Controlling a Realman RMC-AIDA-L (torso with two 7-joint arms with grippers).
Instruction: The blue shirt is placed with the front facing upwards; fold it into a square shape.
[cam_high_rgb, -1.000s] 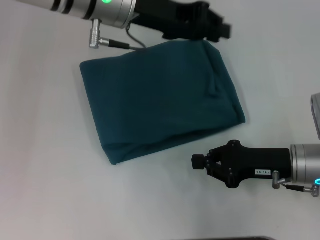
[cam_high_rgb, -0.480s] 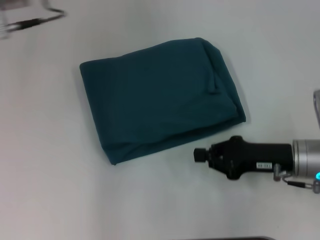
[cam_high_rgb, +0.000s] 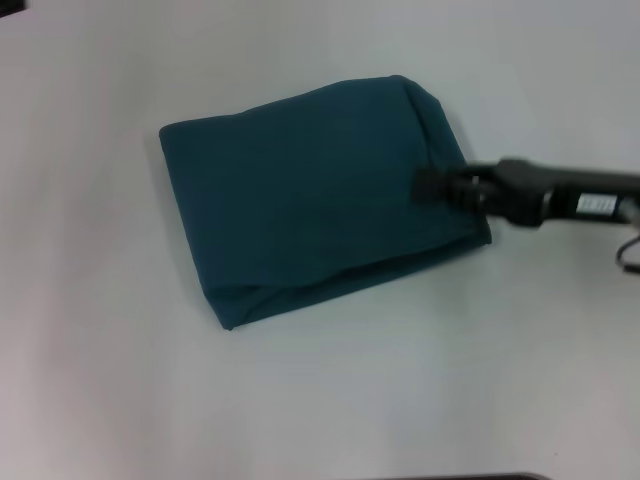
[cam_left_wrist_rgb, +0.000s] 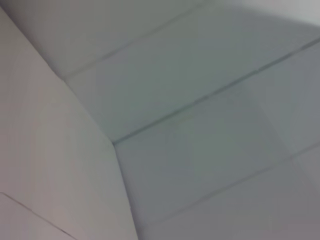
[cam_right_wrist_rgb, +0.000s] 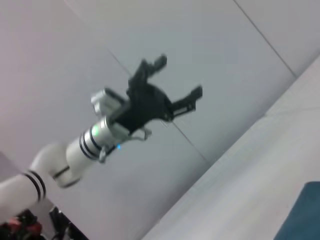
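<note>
On the pale table (cam_high_rgb: 100, 380), a little left of the middle of the head view, the blue shirt (cam_high_rgb: 310, 200) lay as a compact, nearly square packet, its layered folded edge toward the near side and a soft bulging fold at its far right corner. No lettering or collar showed — only plain teal cloth.

The right gripper (cam_high_rgb: 425, 185) reached in from the right, its tip over the packet's right edge; it was too blurred there to say whether its fingers were parted or pressed together, or whether they touched the cloth at all. The left gripper (cam_right_wrist_rgb: 170, 82) was out of the head view except for a dark tip at the top left corner. The right wrist view caught it lifted high against the wall, fingers spread wide and holding nothing, while a corner of teal showed at that picture's edge. The left wrist view gave only wall and ceiling panels.

By my reading the folding proper was finished, and the step in hand was a last tidying or a lift-off at the right edge (I could not tell which). If that right corner needed anything, the next move would call for a light press or a small tuck to flatten the bulge — gently, so the stacked layers did not slide — and then for clearing the arm.
</note>
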